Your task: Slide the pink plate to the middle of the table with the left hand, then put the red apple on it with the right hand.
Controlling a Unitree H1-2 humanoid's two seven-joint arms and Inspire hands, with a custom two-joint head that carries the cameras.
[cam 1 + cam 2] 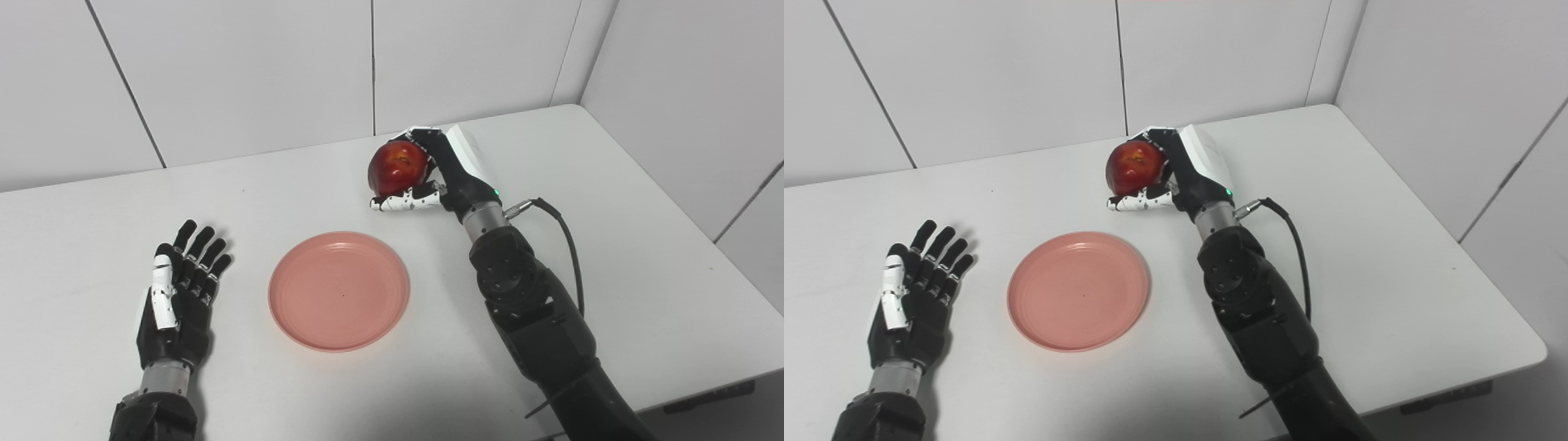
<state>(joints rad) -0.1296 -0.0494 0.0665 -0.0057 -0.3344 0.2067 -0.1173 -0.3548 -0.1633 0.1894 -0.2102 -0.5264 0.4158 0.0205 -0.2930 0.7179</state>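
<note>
No text, label, brand, number or sign can be read anywhere in either view
</note>
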